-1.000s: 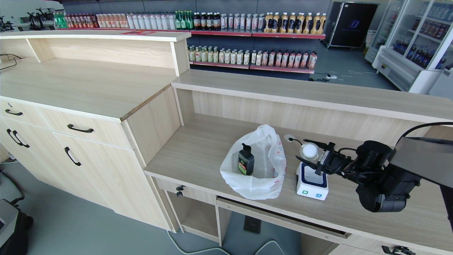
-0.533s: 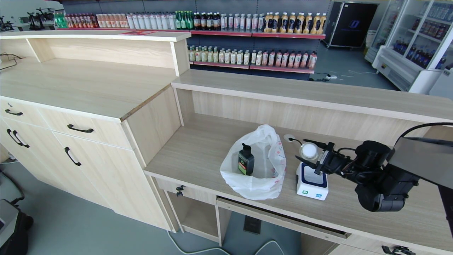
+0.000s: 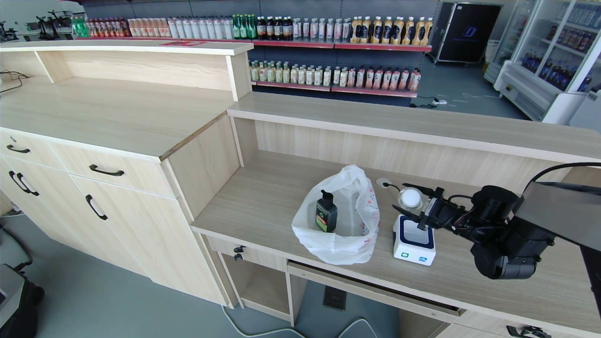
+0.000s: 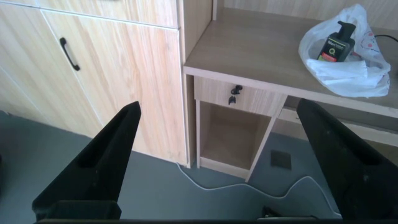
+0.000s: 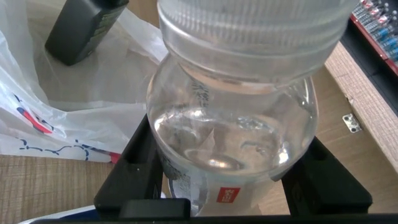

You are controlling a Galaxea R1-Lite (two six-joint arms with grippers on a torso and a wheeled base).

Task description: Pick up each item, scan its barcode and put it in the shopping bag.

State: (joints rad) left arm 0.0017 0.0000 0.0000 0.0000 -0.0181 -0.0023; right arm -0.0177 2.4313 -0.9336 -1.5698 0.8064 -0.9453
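Clear bottle clamped in right gripper, held just above far side of white scanner on counter, shopping bag stood open just beside scanner, dark pump bottle seen upright inside, left gripper spread wide, nothing held.

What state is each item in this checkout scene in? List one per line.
White plastic shopping bag: open, standing on wooden counter.
Dark pump bottle: upright inside bag.
Clear white-capped bottle: capped, gripped by right tool.
White scanner box: on counter beside bag.
Left tool: open, empty.
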